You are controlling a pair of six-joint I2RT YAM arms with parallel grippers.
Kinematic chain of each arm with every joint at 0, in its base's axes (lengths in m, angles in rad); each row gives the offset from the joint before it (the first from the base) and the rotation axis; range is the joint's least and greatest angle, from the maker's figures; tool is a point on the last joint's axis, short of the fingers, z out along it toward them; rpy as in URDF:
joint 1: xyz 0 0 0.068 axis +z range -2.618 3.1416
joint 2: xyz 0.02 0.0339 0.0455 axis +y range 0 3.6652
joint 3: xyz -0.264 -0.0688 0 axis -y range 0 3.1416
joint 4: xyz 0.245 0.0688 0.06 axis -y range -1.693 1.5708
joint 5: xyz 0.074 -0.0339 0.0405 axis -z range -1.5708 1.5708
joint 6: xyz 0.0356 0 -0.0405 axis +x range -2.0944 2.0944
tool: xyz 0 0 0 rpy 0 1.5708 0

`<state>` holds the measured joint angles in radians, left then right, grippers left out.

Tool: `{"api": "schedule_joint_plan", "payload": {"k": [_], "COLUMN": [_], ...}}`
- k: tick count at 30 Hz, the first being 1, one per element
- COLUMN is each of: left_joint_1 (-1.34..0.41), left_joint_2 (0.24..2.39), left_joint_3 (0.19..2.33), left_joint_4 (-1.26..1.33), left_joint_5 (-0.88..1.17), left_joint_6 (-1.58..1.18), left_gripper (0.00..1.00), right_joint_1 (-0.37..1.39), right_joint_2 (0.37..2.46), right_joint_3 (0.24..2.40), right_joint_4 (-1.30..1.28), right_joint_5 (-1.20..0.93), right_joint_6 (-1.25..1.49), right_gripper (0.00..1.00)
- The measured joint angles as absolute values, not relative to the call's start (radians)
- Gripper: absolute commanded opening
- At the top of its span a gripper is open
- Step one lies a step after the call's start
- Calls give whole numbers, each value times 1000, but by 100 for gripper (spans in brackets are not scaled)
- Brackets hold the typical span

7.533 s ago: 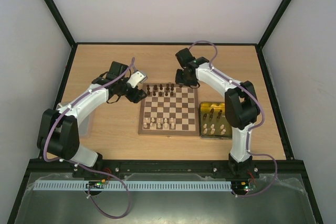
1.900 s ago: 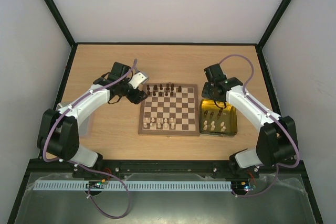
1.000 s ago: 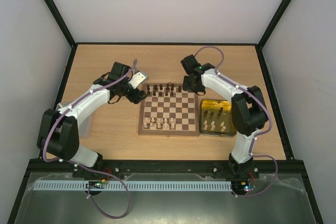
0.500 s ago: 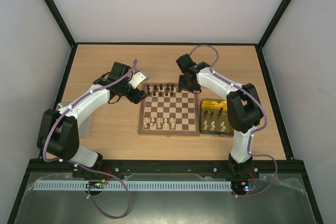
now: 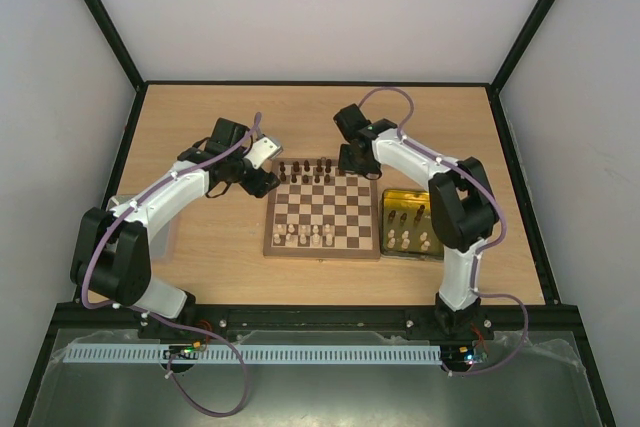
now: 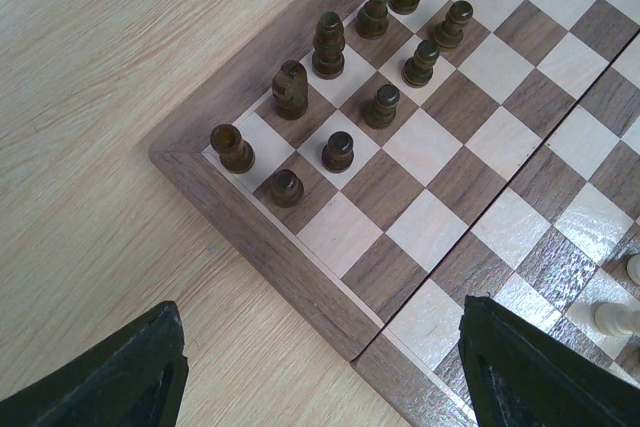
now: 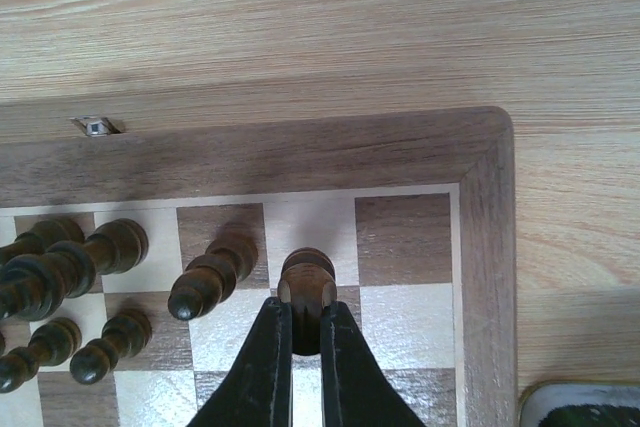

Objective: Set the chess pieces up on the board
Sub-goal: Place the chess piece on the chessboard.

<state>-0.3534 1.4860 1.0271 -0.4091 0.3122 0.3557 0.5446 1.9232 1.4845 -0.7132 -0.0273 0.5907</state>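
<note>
The board (image 5: 322,209) lies mid-table. Dark chess pieces (image 5: 305,169) stand along its far rows and cream ones (image 5: 305,237) along its near row. My right gripper (image 5: 350,160) hovers over the board's far right corner, shut on a dark piece (image 7: 306,282). That piece hangs above the second square from the corner of the board (image 7: 300,152), next to a dark bishop-like piece (image 7: 210,277). My left gripper (image 6: 320,312) stands open over the far left corner of the board (image 6: 340,232), with nothing between its fingers (image 6: 140,367). Several dark pieces (image 6: 330,47) stand there.
A shiny gold tray (image 5: 436,209) to the right of the board holds more dark and cream pieces (image 5: 405,229). Black frame rails edge the table, and both arm bases sit at the near edge.
The right arm has swung from the gold tray to the board's far right corner, carrying a dark piece, and has since nearly settled. The left arm has not moved.
</note>
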Motion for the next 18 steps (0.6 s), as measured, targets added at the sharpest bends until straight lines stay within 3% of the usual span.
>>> {"api": "schedule_joint_plan", "payload": {"k": [18], "left_joint_1": [-353], "left_joint_2": [1486], "left_joint_3": [1027], "left_joint_4": [-409], "left_joint_5": [313], "left_joint_6": [356], "left_gripper": [75], "right_joint_1": [546], "right_joint_2": [1962], "right_joint_3": [1497], "right_joint_4": [-707], "right_joint_5": [-23], "right_joint_6": [591], "right_gripper": [2]}}
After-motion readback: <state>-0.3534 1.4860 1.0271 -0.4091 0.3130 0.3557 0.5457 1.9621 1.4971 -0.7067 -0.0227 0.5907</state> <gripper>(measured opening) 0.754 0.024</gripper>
